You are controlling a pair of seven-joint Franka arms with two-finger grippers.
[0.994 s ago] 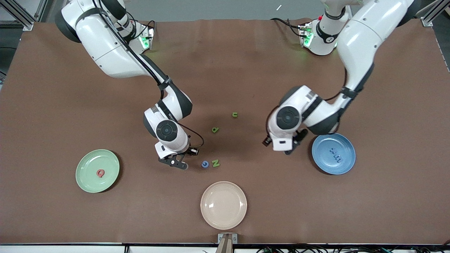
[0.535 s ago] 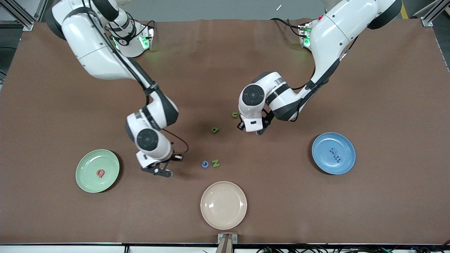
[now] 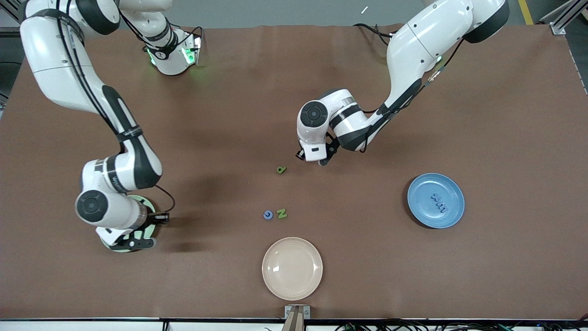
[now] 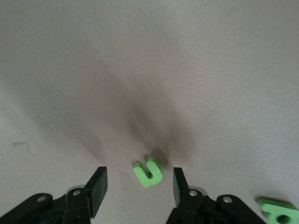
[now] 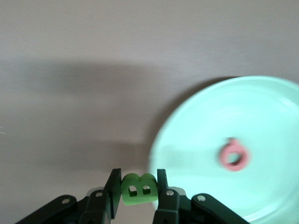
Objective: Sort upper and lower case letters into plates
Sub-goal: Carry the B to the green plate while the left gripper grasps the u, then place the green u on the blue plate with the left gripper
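Observation:
My right gripper [image 5: 136,186] is shut on a green letter B [image 5: 138,189] and hangs over the rim of the mint green plate [image 5: 261,116], where a pink Q [image 5: 234,154] lies. In the front view that arm hides most of the mint plate [image 3: 120,248]. My left gripper [image 4: 138,186] stands open low over the table, a green u [image 4: 149,171] lying between its fingers [image 4: 97,189] untouched. In the front view the left gripper [image 3: 312,160] hides the u. The blue plate [image 3: 452,216] holds blue letters [image 3: 438,202].
A green letter [image 3: 281,169] lies beside the left gripper, also seen as the green letter [image 4: 279,212]. A blue C [image 3: 268,214] and a green N [image 3: 281,213] lie together nearer the front camera. A cream plate [image 3: 292,268] sits by the front edge.
The right arm swung from beside the C and N to over the mint plate, gripper shut throughout. The left arm moved from the blue plate to the u, and its jaws narrowed.

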